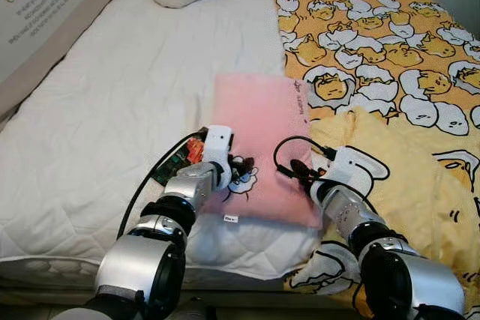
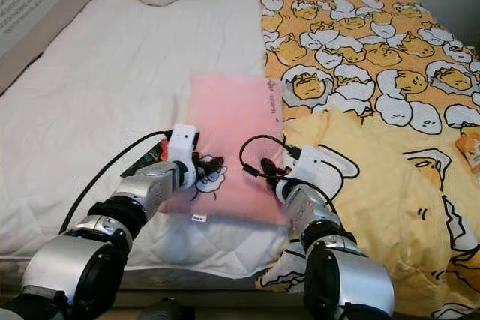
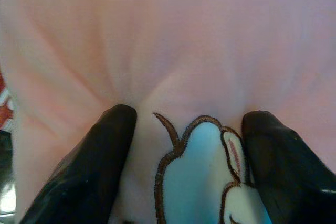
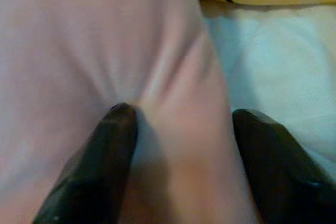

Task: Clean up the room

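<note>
While lying mid-bed on the white quilted mattress [image 1: 112, 133], the soft pink rectangular pillow [image 1: 259, 129] is being pressed on its lower-left face and at its right edge: left claw [image 1: 238, 171] and right claw [image 1: 296, 172] part-open, fingers pressing fabric. Risk: thin folds slipping out.

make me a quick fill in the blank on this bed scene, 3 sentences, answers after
1. Both grippers, left and right, press into the ____ pillow.
2. The blanket with the egg cartoon print covers the robot's ____ side of the bed.
3. Between the left gripper's fingers, the pillow shows an embroidered ____ patch with a brown outline.

Missing words: pink; right; blue
</note>
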Tool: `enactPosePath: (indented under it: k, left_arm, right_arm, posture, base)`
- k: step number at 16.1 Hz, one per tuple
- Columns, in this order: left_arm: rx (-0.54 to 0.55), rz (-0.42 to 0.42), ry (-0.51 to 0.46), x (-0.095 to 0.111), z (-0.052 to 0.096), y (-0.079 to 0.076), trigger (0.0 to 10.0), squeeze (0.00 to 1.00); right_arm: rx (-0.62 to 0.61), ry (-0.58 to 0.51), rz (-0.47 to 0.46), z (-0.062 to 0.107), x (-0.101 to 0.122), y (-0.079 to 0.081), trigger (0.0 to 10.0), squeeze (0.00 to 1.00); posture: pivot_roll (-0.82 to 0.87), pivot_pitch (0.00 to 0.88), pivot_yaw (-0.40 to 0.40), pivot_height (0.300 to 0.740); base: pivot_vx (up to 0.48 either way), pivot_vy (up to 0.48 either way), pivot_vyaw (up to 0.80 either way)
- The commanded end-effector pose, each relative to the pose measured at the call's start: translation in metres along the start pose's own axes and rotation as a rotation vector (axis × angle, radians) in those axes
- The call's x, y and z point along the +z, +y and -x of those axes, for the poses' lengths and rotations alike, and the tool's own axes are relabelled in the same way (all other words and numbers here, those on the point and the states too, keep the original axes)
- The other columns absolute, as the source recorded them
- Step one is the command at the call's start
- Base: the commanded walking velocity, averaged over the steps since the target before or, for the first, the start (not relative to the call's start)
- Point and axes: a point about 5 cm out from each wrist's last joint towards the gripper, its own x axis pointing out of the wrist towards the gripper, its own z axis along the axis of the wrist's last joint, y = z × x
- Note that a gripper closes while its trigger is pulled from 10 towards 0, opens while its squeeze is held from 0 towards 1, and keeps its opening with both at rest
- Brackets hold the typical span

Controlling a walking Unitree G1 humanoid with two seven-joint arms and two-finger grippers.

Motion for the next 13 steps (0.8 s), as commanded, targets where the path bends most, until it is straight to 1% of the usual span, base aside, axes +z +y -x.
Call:
enactPosePath:
  k: [1,2,3,4,5,8,9,11,13]
  left_arm:
    - [-0.012,0.017,0.076,-0.018,-0.001,-0.004,0.0,0.00]
    - [-0.010,0.018,0.083,-0.021,-0.001,-0.004,0.0,0.00]
    - [-0.003,0.034,0.086,-0.025,-0.001,-0.004,0.0,0.00]
    - [-0.014,0.003,0.070,-0.024,-0.001,-0.004,0.0,0.00]
    - [-0.041,-0.002,0.057,-0.021,-0.002,-0.007,0.0,0.00]
    - [-0.028,0.005,0.033,-0.020,-0.002,-0.007,0.0,0.00]
    - [-0.051,0.013,0.020,-0.020,-0.002,-0.011,0.0,0.00]
    - [-0.052,0.021,-0.009,-0.015,-0.004,-0.014,0.0,0.00]
    - [-0.057,0.030,-0.027,-0.009,-0.004,-0.015,0.0,0.00]
  right_arm:
    - [-0.007,0.044,-0.022,0.000,-0.008,0.000,0.0,0.00]
    - [-0.031,0.105,-0.004,0.002,-0.018,-0.004,0.0,0.00]
    - [-0.048,0.152,-0.014,0.004,-0.029,-0.007,0.0,0.00]
    - [-0.052,0.147,-0.037,0.004,-0.031,-0.008,0.0,0.00]
    - [-0.056,0.143,-0.034,0.005,-0.032,-0.008,0.0,0.00]
    - [-0.080,0.143,-0.032,0.007,-0.036,-0.015,0.0,0.00]
    - [-0.086,0.157,-0.015,0.008,-0.038,-0.017,0.0,0.00]
    - [-0.095,0.159,-0.003,0.009,-0.037,-0.020,0.0,0.00]
    - [-0.089,0.145,0.004,0.007,-0.033,-0.017,0.0,0.00]
  posture:
    - [0.12,0.022,-0.021,0.740]
    - [0.12,0.017,-0.018,0.740]
    - [0.12,0.006,-0.017,0.740]
    - [0.12,0.004,-0.016,0.740]
    - [0.12,0.001,-0.010,0.740]
    - [0.12,0.002,-0.004,0.740]
    - [0.11,0.001,0.000,0.740]
    - [0.10,0.000,0.001,0.740]
    - [0.10,0.000,0.008,0.740]
  base:
    - [0.000,0.000,0.00]
    - [0.000,0.000,0.00]
    - [0.000,0.000,0.00]
    - [0.000,0.000,0.00]
    - [0.000,0.000,0.00]
    - [0.000,0.000,0.00]
    - [0.000,0.000,0.00]
    - [0.000,0.000,0.00]
    - [0.000,0.000,0.00]
